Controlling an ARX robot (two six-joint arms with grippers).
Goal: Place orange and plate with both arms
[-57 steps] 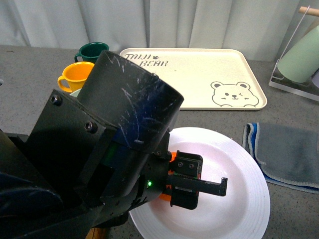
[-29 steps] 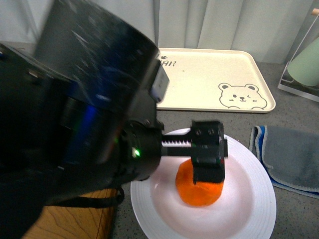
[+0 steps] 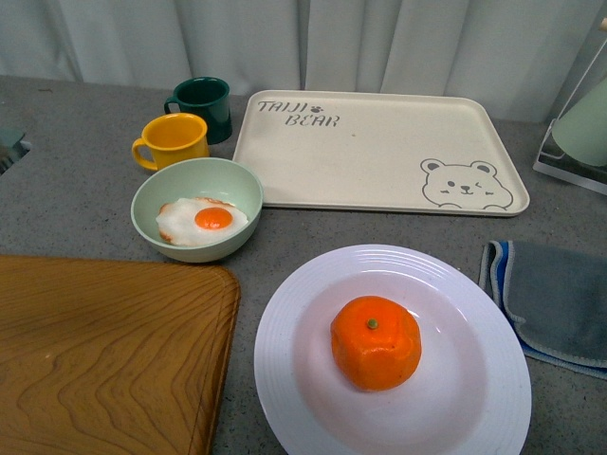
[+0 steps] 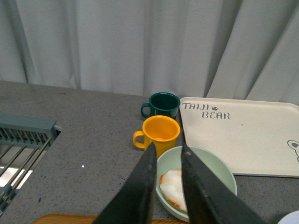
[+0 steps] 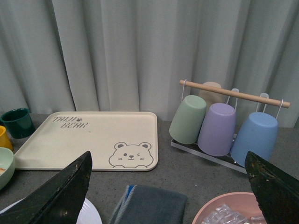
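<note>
Two arms, neither showing in the front view, so the layout is unobstructed. The lumpy bright orange mandarin (image 3: 376, 342) sits stem-up in the well of the glossy round white plate (image 3: 275, 341), with bare white all round it. From the plate, the wooden cutting board (image 3: 104, 351) edges close at nine o'clock and the folded grey cloth (image 3: 555, 299) at three. The pale green bowl (image 3: 239, 185) is at ten, and the cream bear tray (image 3: 379, 152) at twelve across an open strip of grey counter (image 3: 66, 190). My left gripper (image 4: 168, 148) has its jaws a narrow slit apart, holding nothing. My right gripper (image 5: 168, 155) has its jaws spread wide, empty.
</note>
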